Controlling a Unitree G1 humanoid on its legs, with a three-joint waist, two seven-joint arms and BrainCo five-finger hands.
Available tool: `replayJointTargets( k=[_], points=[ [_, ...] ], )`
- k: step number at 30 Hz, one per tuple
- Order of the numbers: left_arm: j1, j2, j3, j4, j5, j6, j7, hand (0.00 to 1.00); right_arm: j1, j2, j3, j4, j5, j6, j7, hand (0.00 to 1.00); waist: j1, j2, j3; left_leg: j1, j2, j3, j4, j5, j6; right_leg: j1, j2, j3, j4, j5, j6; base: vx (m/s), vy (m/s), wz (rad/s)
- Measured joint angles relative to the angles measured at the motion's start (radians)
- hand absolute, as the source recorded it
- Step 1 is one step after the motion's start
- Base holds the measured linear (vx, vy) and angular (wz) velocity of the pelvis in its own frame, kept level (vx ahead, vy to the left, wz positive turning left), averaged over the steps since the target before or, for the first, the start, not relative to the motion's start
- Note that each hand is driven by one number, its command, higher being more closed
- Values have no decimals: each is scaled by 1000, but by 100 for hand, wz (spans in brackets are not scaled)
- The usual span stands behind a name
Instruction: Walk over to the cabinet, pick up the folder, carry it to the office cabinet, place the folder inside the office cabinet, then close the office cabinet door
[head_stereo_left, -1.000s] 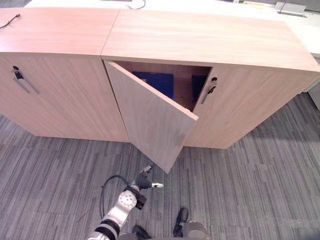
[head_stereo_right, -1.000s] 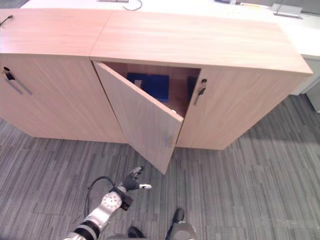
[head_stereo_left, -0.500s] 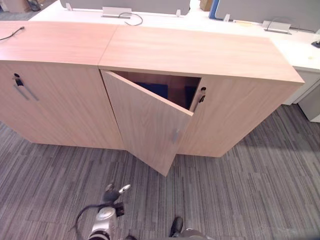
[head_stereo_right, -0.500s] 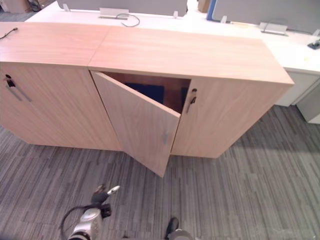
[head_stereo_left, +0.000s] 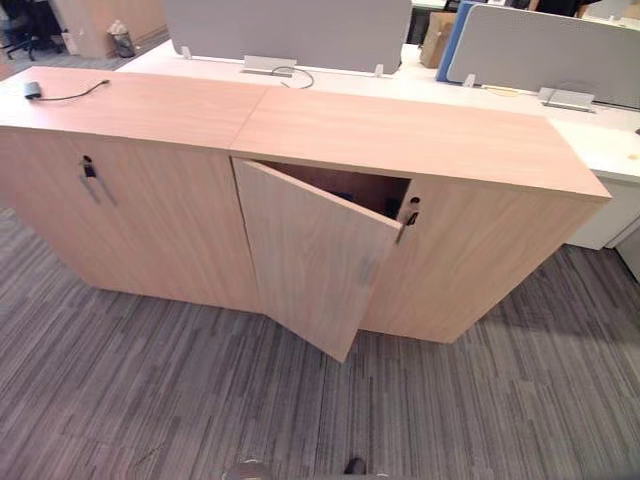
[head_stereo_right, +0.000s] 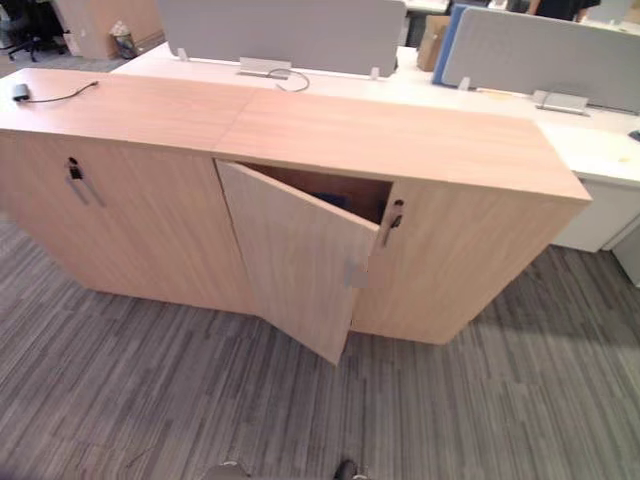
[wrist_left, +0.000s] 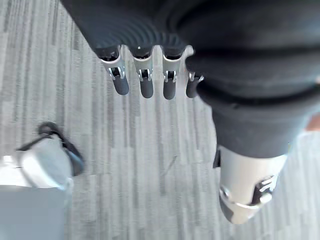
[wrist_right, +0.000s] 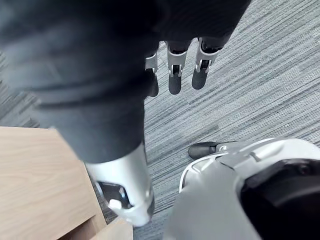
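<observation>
One office cabinet (head_stereo_left: 420, 140) door (head_stereo_left: 305, 250) ajar; blue folder (head_stereo_right: 333, 200) inside

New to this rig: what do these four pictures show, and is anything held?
It is a two-legged humanoid robot. The two wide pictures come from a stereo camera on its head, looking down at a light-wood office cabinet on grey striped carpet. Its door stands ajar, with something dark blue barely showing inside. A small grey device with a black cable lies atop the matching cabinet to its left. The other two come from wrist cameras: the left hand and right hand hang over the carpet, fingers relaxed, holding nothing.
</observation>
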Motion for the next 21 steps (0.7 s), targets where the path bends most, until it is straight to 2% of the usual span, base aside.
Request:
replayJointTargets(
  k=[1,3,5,8,11,15,17,21],
  points=[
    [6,-12,-20,0,9,2,-12,0,1,-9,0,1,0,-1,0,0,6,17,-2,1,-4,-22,-34,5,-6,-4,9,1,-2,5,7,-81,129,-4],
    [13,-24,-69,-4,18,9,-46,0,-5,1,-1,3,1,0,-6,0,15,2,2,5,-29,-20,-69,7,0,-1,-8,6,-3,1,20,-1,115,11],
    [26,-28,-123,-22,9,9,-94,0,4,7,-8,-26,1,0,-15,0,12,13,-3,52,-85,-16,-152,34,15,7,-46,8,4,6,26,48,115,20],
    [34,-22,-187,-24,26,4,-125,0,19,6,-8,-59,1,0,-21,0,11,26,-33,106,-131,-8,-268,73,24,6,-71,28,3,13,36,97,98,2],
    [32,11,-270,-23,69,7,-134,0,19,8,-7,-61,-2,2,-22,0,11,22,-61,138,-143,-3,-338,106,17,2,-70,33,3,31,40,147,19,-2],
    [-23,41,-391,-24,99,7,-135,0,7,6,-1,-62,-6,4,-33,0,6,30,-84,160,-146,-9,-362,120,21,6,-62,33,2,31,41,190,-10,1],
    [-85,56,-487,-24,110,4,-136,0,-24,7,15,-57,-5,5,-34,0,-10,32,-83,172,-147,-27,-362,120,21,19,-62,32,2,31,41,108,-16,2],
    [-133,55,-554,-26,138,-1,-137,0,-55,23,34,-49,-17,12,-34,0,-26,32,-83,195,-150,-40,-360,113,25,42,-66,32,-3,32,41,21,-2,1]
  ],
)
